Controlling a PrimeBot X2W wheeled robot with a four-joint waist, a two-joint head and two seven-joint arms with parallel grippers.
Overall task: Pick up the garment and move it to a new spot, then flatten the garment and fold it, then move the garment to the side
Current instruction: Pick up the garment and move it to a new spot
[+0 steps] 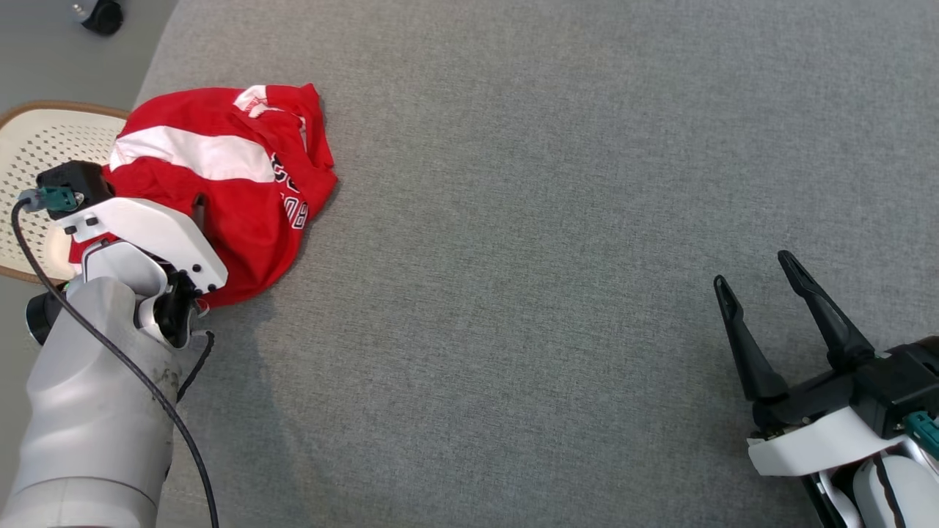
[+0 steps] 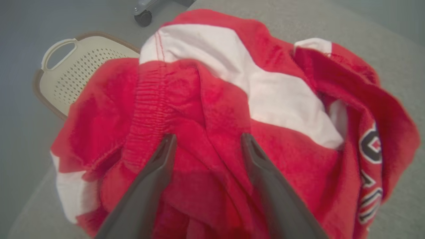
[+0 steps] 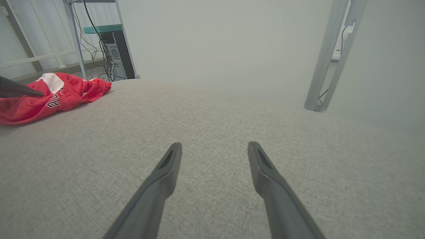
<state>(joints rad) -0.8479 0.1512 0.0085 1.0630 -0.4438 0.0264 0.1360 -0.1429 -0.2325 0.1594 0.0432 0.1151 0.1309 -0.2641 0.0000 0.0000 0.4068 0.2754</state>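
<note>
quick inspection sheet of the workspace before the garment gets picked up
surface: grey fabric surface, flat and even
job's things: red and white garment, crumpled near the surface's left edge
clutter: cream perforated basket beside the surface, past its left edge
end effectors: left end effector open, fingers spread over the garment, nothing gripped; right end effector open over bare fabric
cables: black cable running along the left forearm
surroundings: caster wheel on the floor; computer tower with wires; metal posts
</note>
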